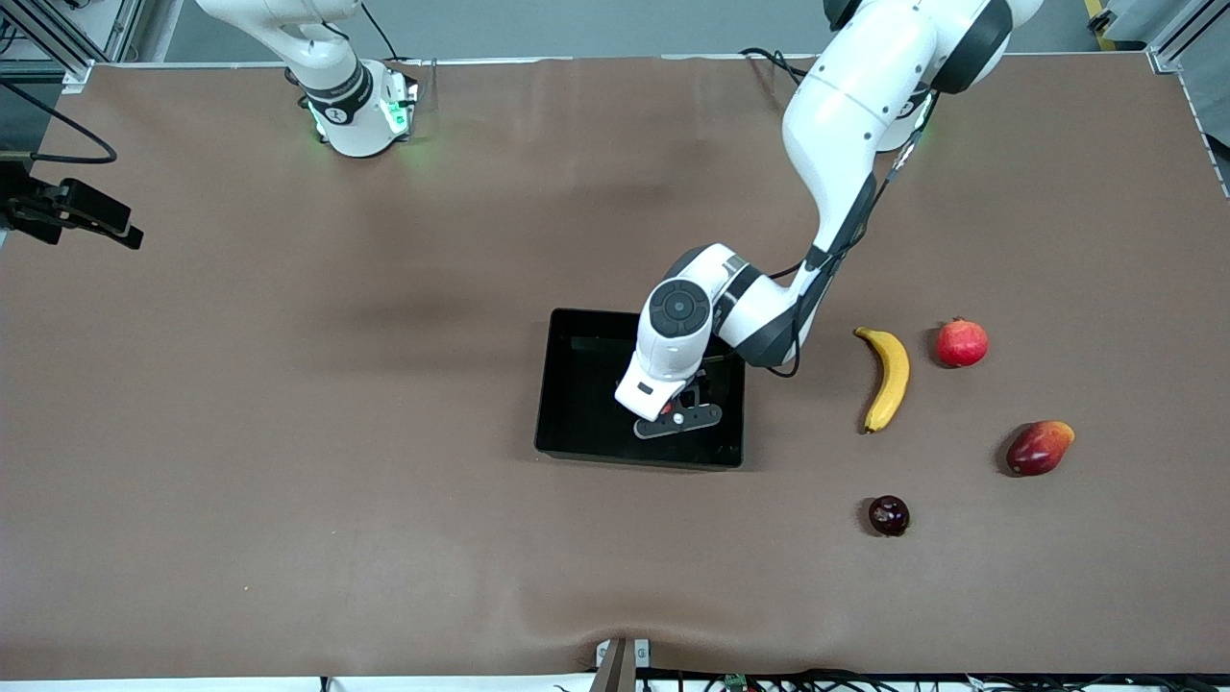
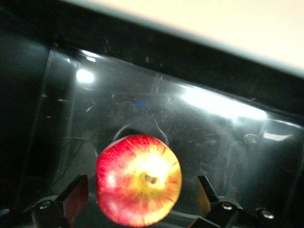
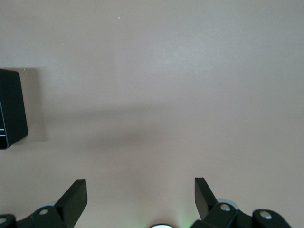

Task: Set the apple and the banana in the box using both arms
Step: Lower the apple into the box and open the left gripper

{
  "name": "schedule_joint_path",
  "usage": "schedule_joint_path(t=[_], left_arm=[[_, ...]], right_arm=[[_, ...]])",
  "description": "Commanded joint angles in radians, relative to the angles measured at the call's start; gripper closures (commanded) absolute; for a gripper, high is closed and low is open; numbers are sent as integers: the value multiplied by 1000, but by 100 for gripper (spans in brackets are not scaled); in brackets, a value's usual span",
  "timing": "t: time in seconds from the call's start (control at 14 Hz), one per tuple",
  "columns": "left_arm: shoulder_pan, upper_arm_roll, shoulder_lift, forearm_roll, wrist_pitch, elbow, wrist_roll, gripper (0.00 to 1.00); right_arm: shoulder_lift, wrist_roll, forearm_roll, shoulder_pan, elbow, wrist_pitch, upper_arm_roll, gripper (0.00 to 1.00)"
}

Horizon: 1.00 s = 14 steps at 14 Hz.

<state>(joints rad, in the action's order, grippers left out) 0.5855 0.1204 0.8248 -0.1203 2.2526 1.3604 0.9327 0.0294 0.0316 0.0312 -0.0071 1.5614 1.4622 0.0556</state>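
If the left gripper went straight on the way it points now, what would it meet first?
Most likely the small red-and-yellow apple, sitting between the open left gripper fingers in the shallow glossy black tray. How much gap remains above the apple is unclear.

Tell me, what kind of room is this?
Probably a robot lab. Two white arms are bolted to a brown-covered table, cables trail along its edge, and fruit like the banana is laid out for practice.
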Motion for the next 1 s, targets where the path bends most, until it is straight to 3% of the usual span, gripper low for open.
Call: schedule_joint_path(t=[0.0, 0.29, 0.5, 0.72, 0.93], left_arm=[[5, -13, -88, -16, -76, 16, 17, 0], [-39, -10, -200, -6, -172, 16, 6, 0], [-148, 2, -306, 46, -252, 26, -52, 0], [-232, -2, -354, 44, -422, 32, -410, 0], [-325, 1, -389, 38, -541, 83, -512, 0]], right_arm=[[6, -9, -16, -10, -17, -2, -10, 0], [1, -9, -14, -13, -24, 4, -7, 0], [1, -9, -13, -13, -24, 4, -8, 0], [1, -9, -14, -14, -24, 4, -7, 0], [1, -9, -16, -16, -24, 4, -7, 0]])
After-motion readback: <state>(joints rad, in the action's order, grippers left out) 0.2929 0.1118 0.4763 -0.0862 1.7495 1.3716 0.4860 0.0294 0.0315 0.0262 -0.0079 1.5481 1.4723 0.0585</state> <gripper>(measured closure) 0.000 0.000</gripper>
